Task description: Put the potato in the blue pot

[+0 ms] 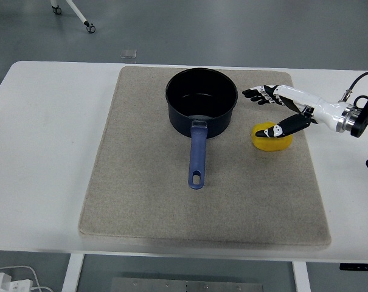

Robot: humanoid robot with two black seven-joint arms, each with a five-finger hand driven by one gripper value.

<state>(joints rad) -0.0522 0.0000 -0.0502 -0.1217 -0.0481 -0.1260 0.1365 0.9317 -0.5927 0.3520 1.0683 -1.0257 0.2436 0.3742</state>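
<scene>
1. While the right hand [275,112] hangs over the potato [271,137] with fingers spread and thumb dropped low, nothing is gripped yet; the hand is released, not clenched. The thumb tip lies across the top of the potato as seen from the head view, but whether it touches cannot be told.

2. Head view, task items: the potato sits on the grey mat [141,201], just right of the blue pot [201,101] and apart from it. The pot stands upright at the far middle of the mat, its handle [197,159] pointing toward the near edge. Its inside looks empty.

3. Head view, remainder: the mat lies on the white table [44,152]. The left arm is not in view.

4. Judgement on the step in hand: this is the reach before the grasp. To do it well, the hand should settle lower so the fingers come down the far side and the thumb the near side, closing around the potato's middle rather than its rounded top, where it could squirt out.

5. Judgement on the carry: the lift should clear the pot's rim, then move left, with release low inside the pot.
</scene>
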